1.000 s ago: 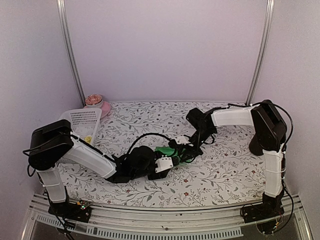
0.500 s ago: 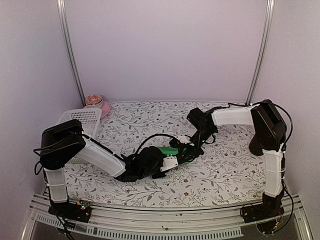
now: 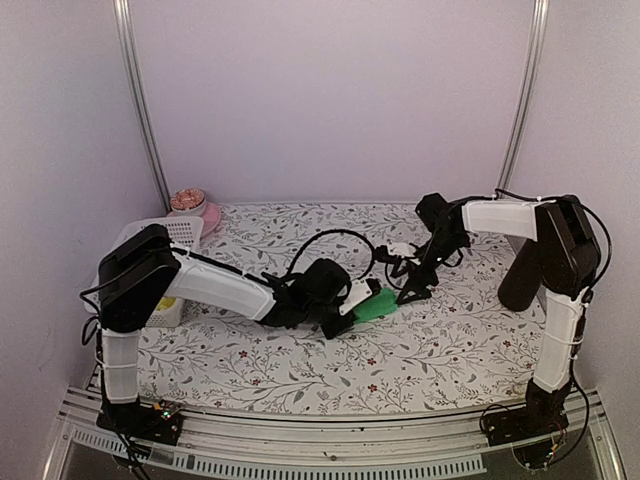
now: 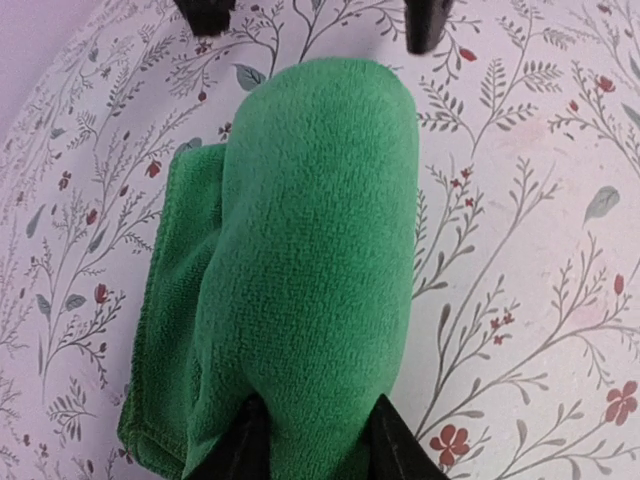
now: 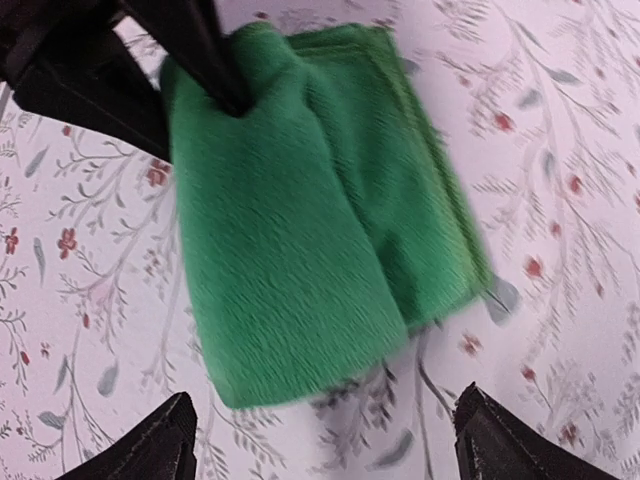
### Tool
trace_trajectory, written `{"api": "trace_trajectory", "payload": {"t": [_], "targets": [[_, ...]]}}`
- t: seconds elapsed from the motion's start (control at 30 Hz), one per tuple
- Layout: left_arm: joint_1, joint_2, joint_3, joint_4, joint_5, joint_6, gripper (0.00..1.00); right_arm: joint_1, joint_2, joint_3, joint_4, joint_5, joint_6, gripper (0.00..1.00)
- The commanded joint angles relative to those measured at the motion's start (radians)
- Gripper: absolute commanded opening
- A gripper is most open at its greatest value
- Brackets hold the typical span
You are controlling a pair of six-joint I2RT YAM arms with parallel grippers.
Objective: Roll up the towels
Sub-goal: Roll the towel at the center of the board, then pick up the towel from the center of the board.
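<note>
A bright green towel [image 3: 377, 304] lies partly rolled on the flowered table [image 3: 450, 340], near the middle. In the left wrist view the towel's [image 4: 310, 250] rolled part bulges over a flat folded layer on its left. My left gripper [image 4: 315, 445] is partly closed around the near end of that roll, and from above it [image 3: 352, 308] sits at the towel's left end. My right gripper [image 5: 325, 445] stands open and holds nothing, just short of the towel's [image 5: 300, 220] far end. Seen from above, the right gripper [image 3: 408, 285] hovers just right of the towel.
A white mesh basket [image 3: 175, 235] sits at the back left of the table, partly behind my left arm. A pink bowl [image 3: 195, 208] stands just behind it in the corner. Metal posts rise at both back corners.
The right gripper opened, let go of the green towel and drew back to the right. The left arm reached farther right and partly closed around the towel.
</note>
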State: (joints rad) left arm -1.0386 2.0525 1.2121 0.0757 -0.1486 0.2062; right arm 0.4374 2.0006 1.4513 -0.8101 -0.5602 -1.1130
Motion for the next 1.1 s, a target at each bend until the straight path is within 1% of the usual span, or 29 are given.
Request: {"api": "trace_trajectory", "payload": {"t": [0.0,0.03,0.13,0.17,0.23,0.3,0.43,0.47,0.53,0.63,0.77,0.93,1.07], "targets": [[0.014,0.119,0.123,-0.309,0.162,-0.215,0.32,-0.117,-0.109,-0.010,0.044,0.046,0.079,0.94],[0.019,0.146,0.168,-0.349,0.178,-0.261,0.31,-0.137,-0.132,-0.018,0.062,0.049,0.088,1.00],[0.034,0.220,0.296,-0.444,0.227,-0.358,0.28,-0.181,-0.206,-0.064,0.138,0.045,0.107,0.99],[0.038,0.234,0.315,-0.458,0.231,-0.389,0.27,-0.187,-0.224,-0.084,0.166,0.038,0.108,0.99],[0.050,0.246,0.327,-0.456,0.259,-0.439,0.25,-0.189,-0.263,-0.138,0.225,0.009,0.106,0.99],[0.068,0.243,0.317,-0.435,0.292,-0.486,0.25,-0.187,-0.288,-0.180,0.259,-0.056,0.080,0.99],[0.121,0.219,0.261,-0.348,0.426,-0.569,0.26,-0.171,-0.322,-0.234,0.267,-0.162,0.000,1.00],[0.132,0.217,0.253,-0.336,0.452,-0.596,0.26,-0.161,-0.331,-0.269,0.271,-0.173,-0.035,0.99],[0.150,0.221,0.250,-0.324,0.497,-0.615,0.28,-0.130,-0.341,-0.307,0.285,-0.171,-0.077,0.97],[0.174,0.233,0.265,-0.329,0.549,-0.627,0.28,-0.086,-0.340,-0.337,0.309,-0.157,-0.123,0.95],[0.201,0.251,0.299,-0.361,0.593,-0.623,0.29,-0.014,-0.324,-0.365,0.357,-0.109,-0.157,0.94],[0.231,0.286,0.346,-0.411,0.651,-0.609,0.29,0.044,-0.278,-0.350,0.390,-0.056,-0.152,0.93],[0.247,0.302,0.366,-0.421,0.679,-0.607,0.29,0.071,-0.242,-0.335,0.396,-0.024,-0.140,0.92]]}}
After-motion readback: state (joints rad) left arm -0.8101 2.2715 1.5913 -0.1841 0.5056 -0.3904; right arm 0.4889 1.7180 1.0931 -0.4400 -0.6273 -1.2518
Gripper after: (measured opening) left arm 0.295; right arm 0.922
